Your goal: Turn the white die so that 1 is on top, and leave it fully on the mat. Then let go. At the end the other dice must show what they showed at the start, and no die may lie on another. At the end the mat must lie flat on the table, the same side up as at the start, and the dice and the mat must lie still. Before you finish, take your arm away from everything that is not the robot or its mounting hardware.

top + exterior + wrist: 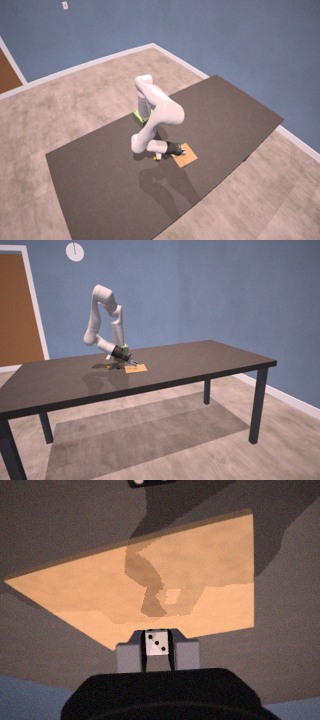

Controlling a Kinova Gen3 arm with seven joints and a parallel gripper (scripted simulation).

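My gripper is shut on the white die, whose face toward the wrist camera shows three pips. It holds the die low over the orange mat, near the mat's edge; its shadow falls on the mat. In the top and exterior views the gripper points down at a slant over the mat. A yellow die and a black die lie on the table left of the mat, off it. The black die also shows in the wrist view at the top edge.
The dark table carries the arm's green base behind the mat. The arm's lower links hang low over the two loose dice.
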